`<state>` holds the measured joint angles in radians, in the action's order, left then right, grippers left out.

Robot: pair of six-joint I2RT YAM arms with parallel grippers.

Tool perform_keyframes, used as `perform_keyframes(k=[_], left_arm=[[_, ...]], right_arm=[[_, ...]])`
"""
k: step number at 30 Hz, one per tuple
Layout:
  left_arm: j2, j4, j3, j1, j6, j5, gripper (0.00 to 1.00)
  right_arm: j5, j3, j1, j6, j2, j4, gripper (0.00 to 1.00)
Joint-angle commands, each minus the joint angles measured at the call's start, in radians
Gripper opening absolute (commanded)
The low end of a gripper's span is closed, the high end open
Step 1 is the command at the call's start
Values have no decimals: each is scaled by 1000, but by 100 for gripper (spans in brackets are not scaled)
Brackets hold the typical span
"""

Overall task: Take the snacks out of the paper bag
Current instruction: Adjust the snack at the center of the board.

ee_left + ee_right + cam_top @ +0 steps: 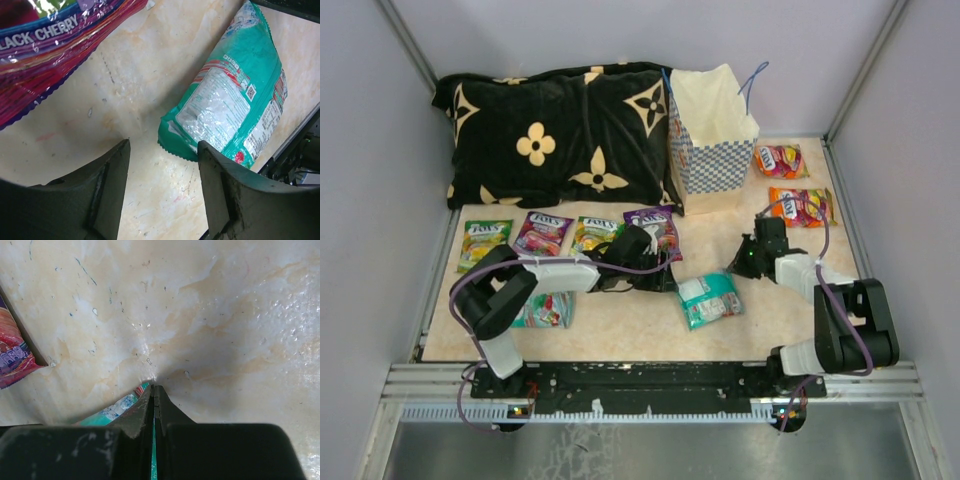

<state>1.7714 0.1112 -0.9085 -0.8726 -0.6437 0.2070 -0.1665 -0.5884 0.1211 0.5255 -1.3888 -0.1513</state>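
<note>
Under my left tool [162, 150]: bare surface [140, 70]; the tool hangs low, parted wide, with nothing in it.
Beside my left tool: the teal packet [230, 100] lies flat just off one finger, printed back up; a purple packet [45, 55] marked black cherry lies off the other side.
My right tool [154, 388]: pressed fully together, holding the teal packet by its corner.
Snacks on the surface: seen from above, a row of four packets [542, 232] lies before the cushion [550, 130], one packet [545, 312] sits partly under my left arm, the teal one lies in the middle, and two orange packets [802, 207] lie right of the bag.
Paper bag [705, 170]: upright at the back, mouth up, against the cushion's right end. No packet shows in its cream inside, but its bottom is hidden.
Step in hand, as I judge: take hold of the teal packet with my left tool too, to set it in place.
How to do it well: keep my right tool shut on the corner. Bring my left tool's parted fingers to the packet's near edge, clear of the purple packet, and close them on it.
Risk: my right tool has only a corner, so a sideways tug could pull the packet free.
</note>
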Motion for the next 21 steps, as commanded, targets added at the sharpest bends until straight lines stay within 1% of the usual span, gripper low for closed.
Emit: perform_keyframes(k=[1, 8, 12, 16, 18, 19, 20, 21], left_arm=[[-31, 17, 52, 17, -18, 42, 63], [21, 230, 122, 51, -125, 183, 53], [54, 292, 123, 55, -169, 224, 50], [61, 327, 124, 55, -195, 234, 47], [62, 329, 124, 55, -197, 231, 42], [60, 328, 124, 55, -196, 230, 37], [53, 327, 125, 57, -193, 227, 27], [42, 318, 126, 59, -184, 220, 20]], right_arm=[[-4, 23, -9, -6, 51, 17, 0], [-7, 47, -9, -12, 85, 6, 0], [-10, 57, -9, -12, 98, 6, 0], [-11, 64, -9, -12, 106, 7, 0], [-14, 63, -9, -11, 110, 5, 0], [-14, 63, -8, -11, 114, 4, 0], [-14, 64, -10, -11, 122, 2, 0], [-19, 65, -9, -11, 135, 2, 0]])
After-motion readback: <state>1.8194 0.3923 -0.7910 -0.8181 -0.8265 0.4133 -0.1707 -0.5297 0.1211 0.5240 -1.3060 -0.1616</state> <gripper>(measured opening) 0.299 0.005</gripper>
